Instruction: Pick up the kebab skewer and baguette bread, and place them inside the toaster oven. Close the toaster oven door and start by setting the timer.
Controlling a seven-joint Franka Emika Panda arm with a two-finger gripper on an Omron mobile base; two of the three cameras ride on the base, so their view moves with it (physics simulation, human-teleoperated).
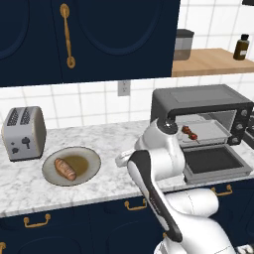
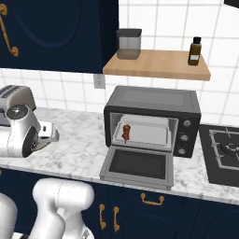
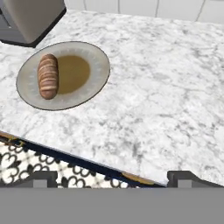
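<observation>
**Approaching the Baguette Bread**

Gauging from the hand view, the gripper (image 3: 112, 179) stands wide apart and holds nothing, its fingertips (image 3: 41, 177) clear of the counter (image 3: 166, 100). You risk nudging the baguette bread (image 3: 47, 75) off the plate (image 3: 97, 61) if you descend off-centre. The kebab skewer (image 2: 126, 132) already lies on the tray in the toaster oven (image 2: 154, 100); the toaster oven door (image 2: 137, 165) hangs open.

Kebab skewer (image 2: 126, 132) on tray inside toaster oven (image 2: 154, 100). Toaster oven door (image 2: 138, 165) dropped flat, open. Baguette bread (image 3: 47, 75), golden-brown, at plate's 9 o'clock.
</observation>
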